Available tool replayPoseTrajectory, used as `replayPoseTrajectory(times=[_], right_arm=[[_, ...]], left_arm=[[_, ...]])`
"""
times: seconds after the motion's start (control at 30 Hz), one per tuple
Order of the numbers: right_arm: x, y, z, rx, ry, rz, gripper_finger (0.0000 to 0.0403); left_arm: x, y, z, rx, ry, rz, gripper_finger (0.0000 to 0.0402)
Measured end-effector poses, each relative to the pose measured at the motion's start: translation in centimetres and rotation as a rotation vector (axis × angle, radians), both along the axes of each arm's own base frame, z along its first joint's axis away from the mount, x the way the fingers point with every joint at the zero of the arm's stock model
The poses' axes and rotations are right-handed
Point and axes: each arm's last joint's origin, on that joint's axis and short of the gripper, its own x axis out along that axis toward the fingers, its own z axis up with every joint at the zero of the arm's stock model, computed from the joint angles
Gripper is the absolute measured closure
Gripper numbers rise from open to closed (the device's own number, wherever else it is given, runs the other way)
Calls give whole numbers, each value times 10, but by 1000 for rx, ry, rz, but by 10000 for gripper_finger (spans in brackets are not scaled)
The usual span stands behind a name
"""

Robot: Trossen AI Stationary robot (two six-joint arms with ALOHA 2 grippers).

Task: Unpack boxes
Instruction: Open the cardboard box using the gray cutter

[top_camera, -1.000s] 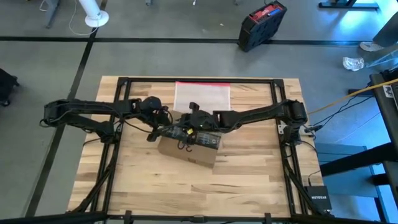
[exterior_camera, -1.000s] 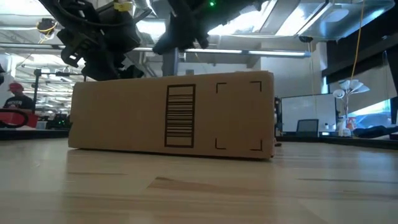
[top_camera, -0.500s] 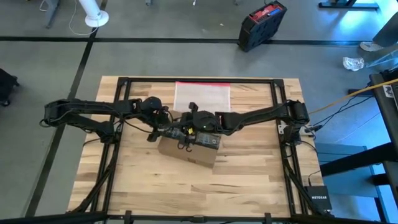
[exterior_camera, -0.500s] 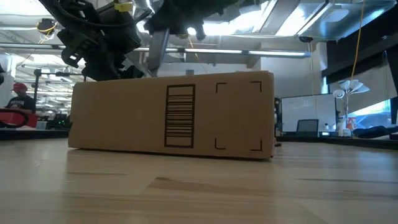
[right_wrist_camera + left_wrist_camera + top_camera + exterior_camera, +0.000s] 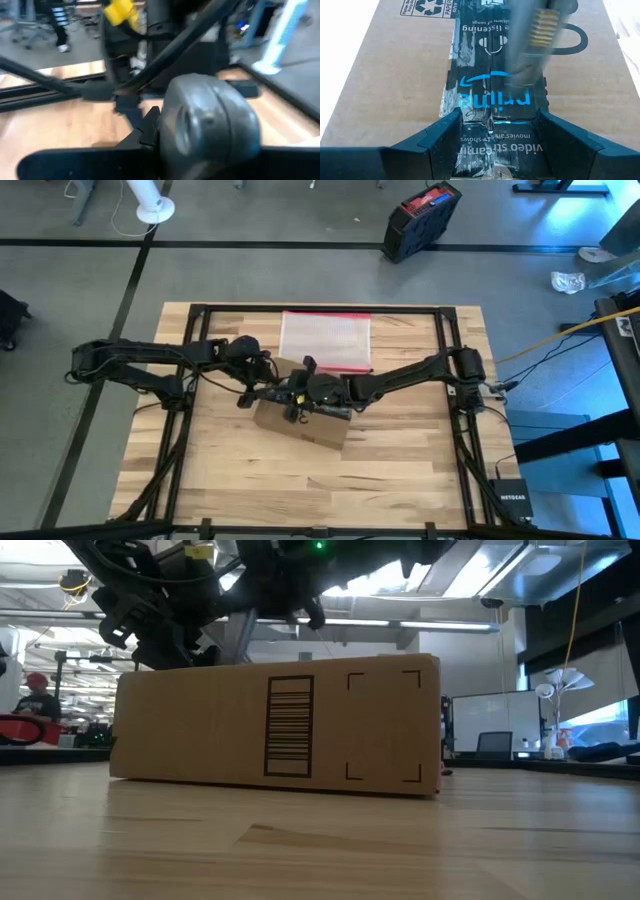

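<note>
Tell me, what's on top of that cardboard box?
Black printed tape runs along the box top, with both grippers, left and right, over it. The box is shut; its inside is hidden.

High view straight down over the whole worktop (image 5: 400, 470), low view level at worktop height, close to the box (image 5: 280, 730), left wrist view pressed near the same box's taped top, right wrist view blocked close-up.

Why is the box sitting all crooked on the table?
The cardboard box lies turned at a slant to the table edges, not lined up with them. Its black tape strip looks wrinkled and scuffed. Nothing has spilled.
</note>
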Motion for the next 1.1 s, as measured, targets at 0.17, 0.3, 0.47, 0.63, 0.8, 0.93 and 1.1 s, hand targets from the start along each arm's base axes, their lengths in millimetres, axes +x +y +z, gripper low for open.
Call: replayPoseTrajectory(times=[0.17,0.3,0.47,0.63,0.8,0.93,1.1], right_arm=[[0,-1,0,-39,8,-34,340],[0,-1,-1,-35,13,-26,340],[0,-1,-2,-22,21,-19,340],[-1,-1,-3,-8,39,-17,340],[-2,2,-4,-27,50,-32,340],[-2,2,-4,-31,52,-35,340],[-2,2,-5,-36,68,-37,340]], left_arm=[[0,0,0,-1,0,1,153],[0,0,0,0,0,0,153],[0,0,0,1,0,-1,153],[0,0,0,1,0,-1,153],[0,0,0,1,0,-1,153],[0,0,0,1,0,-1,153],[0,0,0,2,1,-1,153]])
